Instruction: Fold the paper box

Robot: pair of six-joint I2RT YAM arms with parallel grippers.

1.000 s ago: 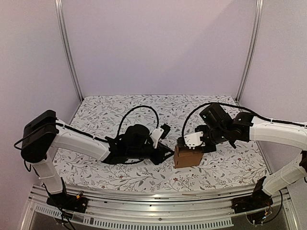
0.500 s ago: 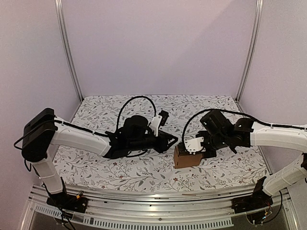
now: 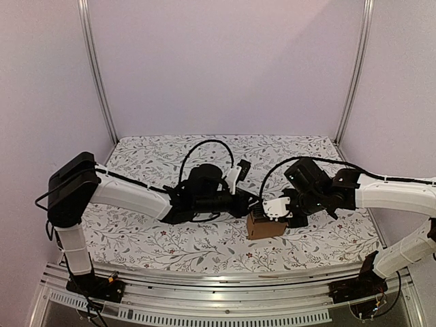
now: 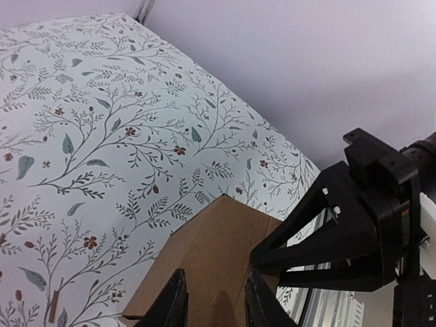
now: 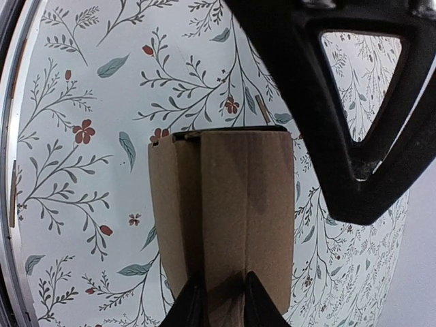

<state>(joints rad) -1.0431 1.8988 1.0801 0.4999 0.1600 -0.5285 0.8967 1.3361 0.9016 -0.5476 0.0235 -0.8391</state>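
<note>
- The paper box (image 3: 266, 225), seen from above: only its front face and a strip of its top show. My two grippers cover the rest of the top.
- My left wrist view cuts the box off at the bottom edge. One corner points away from me, and its far sides are out of sight.
- My right wrist view also loses the near end of the box. The far edge shows a thin dark slit and a small notch at the left corner; I can't tell whether a flap is seated there.
- Look: plain brown cardboard, folded up into a small cuboid. The top panel has a lengthwise crease and a step toward the left where one layer overlaps another. The left side is in shade.
- Place: it stands on the floral table cloth (image 3: 170, 245), toward the front and a little right of centre, between my two arms.
- My left gripper (image 4: 214, 310): fingers parted, with cardboard showing in the gap. The tips run out of frame, so I can't tell if they touch the box.
- My right gripper (image 5: 218, 305): fingers a narrow gap apart over the top panel. The tips are cut off here too, so contact is unclear.
- The two grippers sit close together at the box.
</note>
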